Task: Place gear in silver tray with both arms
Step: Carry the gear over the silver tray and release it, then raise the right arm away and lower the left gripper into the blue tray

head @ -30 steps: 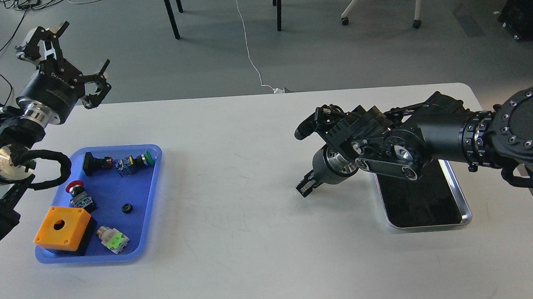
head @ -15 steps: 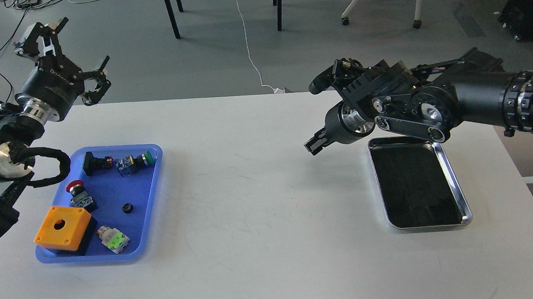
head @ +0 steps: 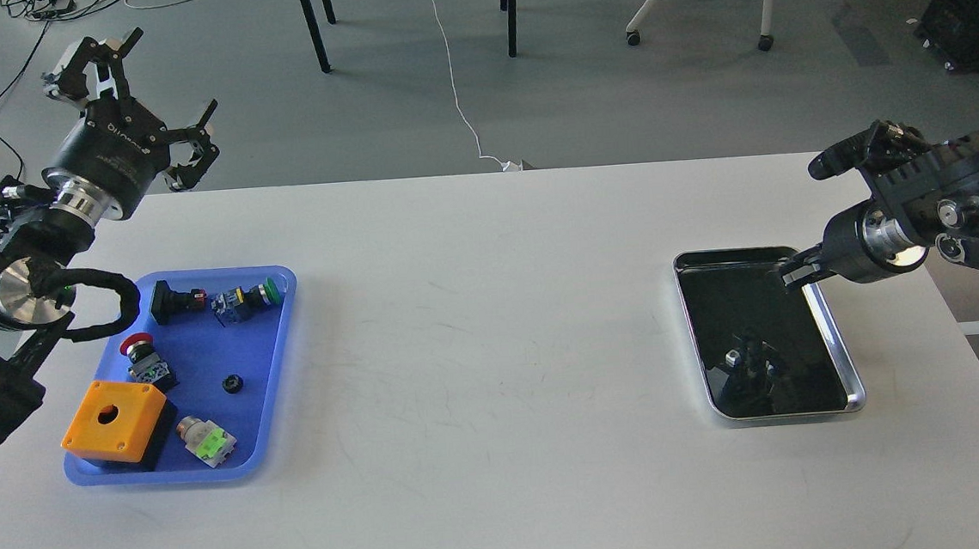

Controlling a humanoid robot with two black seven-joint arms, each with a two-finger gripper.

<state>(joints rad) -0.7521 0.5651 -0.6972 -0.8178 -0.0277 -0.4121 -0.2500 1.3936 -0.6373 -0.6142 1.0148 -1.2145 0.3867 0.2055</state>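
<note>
The silver tray (head: 842, 349) lies on the right of the white table; its dark bottom shows only a dim reflection. A small black ring-shaped gear (head: 233, 383) lies in the blue tray (head: 280, 358) on the left. My left gripper (head: 164, 84) is open wide and empty, raised beyond the table's far left edge, above and behind the blue tray. My right gripper (head: 793, 275) hovers over the silver tray's far right corner. Its fingers are small and dark, and stand nearly closed. Nothing shows in it.
The blue tray also holds an orange box (head: 114, 419), a red push button (head: 140, 351), a green-capped switch (head: 247, 298), a black switch (head: 172, 300) and a light green part (head: 206, 441). Chair legs and cables are on the floor behind.
My right arm has pulled back to the right, from the table's middle to the silver tray's far right corner, uncovering the tray. My left gripper has shifted slightly right and stays open.
</note>
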